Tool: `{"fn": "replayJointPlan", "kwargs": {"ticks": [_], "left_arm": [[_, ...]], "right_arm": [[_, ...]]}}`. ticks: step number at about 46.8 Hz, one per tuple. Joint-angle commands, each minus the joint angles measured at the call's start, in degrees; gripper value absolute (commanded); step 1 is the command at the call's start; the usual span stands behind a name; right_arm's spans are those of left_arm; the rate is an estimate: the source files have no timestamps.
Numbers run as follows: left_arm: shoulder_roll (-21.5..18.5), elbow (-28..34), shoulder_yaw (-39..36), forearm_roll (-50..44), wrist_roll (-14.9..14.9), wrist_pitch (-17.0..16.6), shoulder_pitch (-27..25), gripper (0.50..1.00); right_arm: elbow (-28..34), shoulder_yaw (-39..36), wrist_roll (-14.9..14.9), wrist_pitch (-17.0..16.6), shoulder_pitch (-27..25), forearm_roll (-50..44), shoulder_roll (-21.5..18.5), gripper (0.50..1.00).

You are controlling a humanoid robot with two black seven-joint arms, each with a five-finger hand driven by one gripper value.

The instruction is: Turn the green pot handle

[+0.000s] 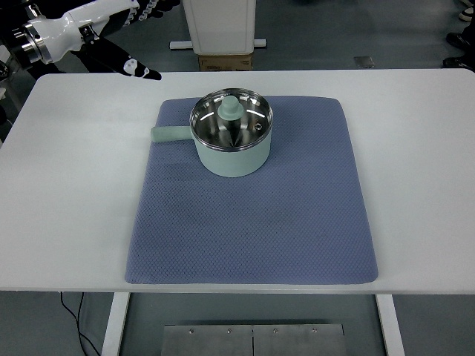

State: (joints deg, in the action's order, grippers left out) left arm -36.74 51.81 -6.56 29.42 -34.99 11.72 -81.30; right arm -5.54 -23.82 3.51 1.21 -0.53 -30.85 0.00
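A pale green pot with a shiny steel inside stands on the back part of a blue-grey mat. A clear glass lid with a green knob sits on top of it. Its short green handle sticks out to the left, lying over the mat's left side. My left hand is raised high at the top left, beyond the table's far edge and well away from the pot, its white and black fingers spread and holding nothing. The right arm does not show.
The white table lies bare around the mat. Behind its far edge stand a white pedestal and a cardboard box. A person's shoes show at the top right.
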Motion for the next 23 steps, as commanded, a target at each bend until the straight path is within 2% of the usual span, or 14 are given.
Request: {"fn": "replayJointPlan", "kwargs": {"ticks": [1,12,16,23], "left_arm": [[1.2,-1.5,0.0,-9.6,0.0,-1.2,0.6,1.000],[3.9,-3.7,0.1,-26.2,0.0,-6.5,3.6,1.000],[4.7,-4.6,0.1,-32.6,0.0,-7.5,5.9,1.000],[8.4,-9.1,0.5,-41.9,0.0,-8.6,8.9,1.000]], "right_arm": [[0.0,0.0,0.0,-0.1,0.0,0.0,0.0,1.000],[0.0,0.0,0.0,0.0,0.0,0.0,0.0,1.000],[0.0,0.0,0.0,0.0,0.0,0.0,0.0,1.000],[0.0,0.0,0.0,0.0,0.0,0.0,0.0,1.000]]}}
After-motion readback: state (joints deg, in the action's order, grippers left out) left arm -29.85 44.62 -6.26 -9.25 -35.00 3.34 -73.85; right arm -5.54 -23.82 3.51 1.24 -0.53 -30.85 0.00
